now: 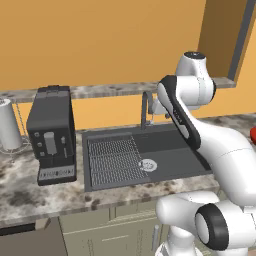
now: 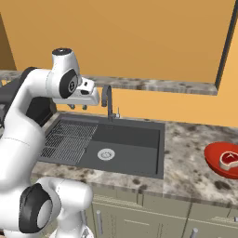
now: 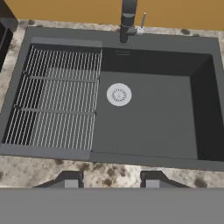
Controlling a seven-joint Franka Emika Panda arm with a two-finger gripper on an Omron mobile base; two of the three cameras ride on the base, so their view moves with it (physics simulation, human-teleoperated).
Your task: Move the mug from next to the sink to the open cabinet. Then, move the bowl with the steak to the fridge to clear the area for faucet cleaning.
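Dark finger tips of the gripper (image 3: 108,180) stand partly apart at the hand view's bottom edge, holding nothing, above the sink (image 3: 144,113) and its faucet (image 3: 127,19). At far right of the right base view sits the red bowl (image 2: 214,158) with the steak (image 2: 229,160) (likely rigid, light, slick); its rim looks the best hold.
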